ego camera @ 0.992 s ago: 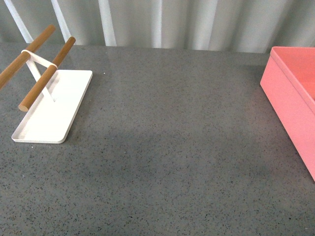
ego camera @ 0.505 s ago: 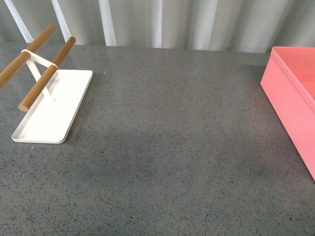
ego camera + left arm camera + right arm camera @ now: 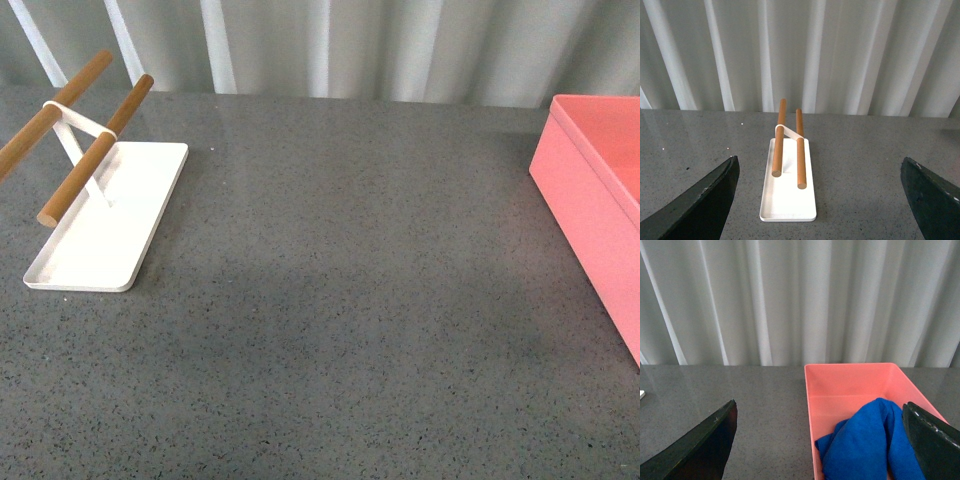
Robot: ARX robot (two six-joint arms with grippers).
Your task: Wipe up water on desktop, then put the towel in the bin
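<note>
The bright-blue towel (image 3: 867,445) lies bunched inside the salmon-pink bin (image 3: 850,377), seen in the right wrist view. My right gripper (image 3: 822,450) stands open and empty, back from the bin, its two dark fingers wide apart at the frame's lower corners. In the front view the bin (image 3: 590,215) stands at the desktop's right edge, its inside hidden, and neither arm shows. The speckled dark-grey desktop (image 3: 350,300) looks dry; I see no water on it. My left gripper (image 3: 822,210) is open and empty, facing the white tray.
A flat white tray (image 3: 110,225) carrying two wooden rods (image 3: 95,150) on a white stand sits at the desktop's left; it also appears in the left wrist view as the tray (image 3: 787,195). Pale pleated curtains (image 3: 330,45) run along the far edge.
</note>
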